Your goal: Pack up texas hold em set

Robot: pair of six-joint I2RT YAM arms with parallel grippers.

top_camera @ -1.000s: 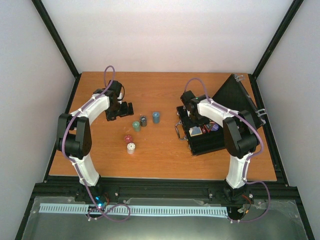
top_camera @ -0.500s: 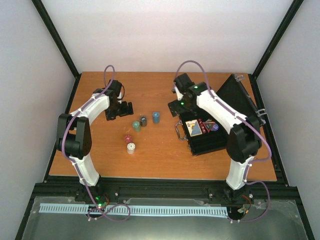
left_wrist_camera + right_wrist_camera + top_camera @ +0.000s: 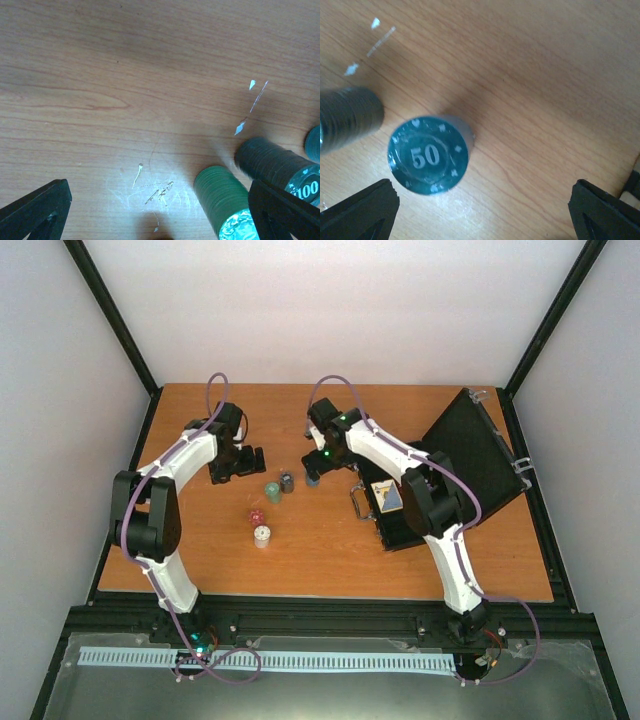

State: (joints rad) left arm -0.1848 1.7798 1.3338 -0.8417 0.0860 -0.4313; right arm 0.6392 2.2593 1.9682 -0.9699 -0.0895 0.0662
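The black briefcase (image 3: pixel 412 523) lies open at the right, its lid (image 3: pixel 470 445) raised, with a card deck (image 3: pixel 390 498) inside. A blue chip stack (image 3: pixel 312 478), a black stack (image 3: pixel 287 482) and a green stack (image 3: pixel 271 490) stand mid-table. A red stack and a white stack (image 3: pixel 262 536) sit nearer. My right gripper (image 3: pixel 318 462) is open just above the blue stack marked 50 (image 3: pixel 428 156), which stands nearer its left finger (image 3: pixel 362 207). My left gripper (image 3: pixel 243 462) is open and empty, left of the green stack (image 3: pixel 222 195). The purple disc is hidden.
The black stack shows in both wrist views, beside the green one (image 3: pixel 275 162) and left of the blue one (image 3: pixel 347 117). The case's metal handle (image 3: pixel 355 498) faces the chips. Black frame rails (image 3: pixel 130 500) edge the wooden table (image 3: pixel 320 560).
My right arm swung left from over the briefcase to above the blue chip stack. The left arm has stayed still.
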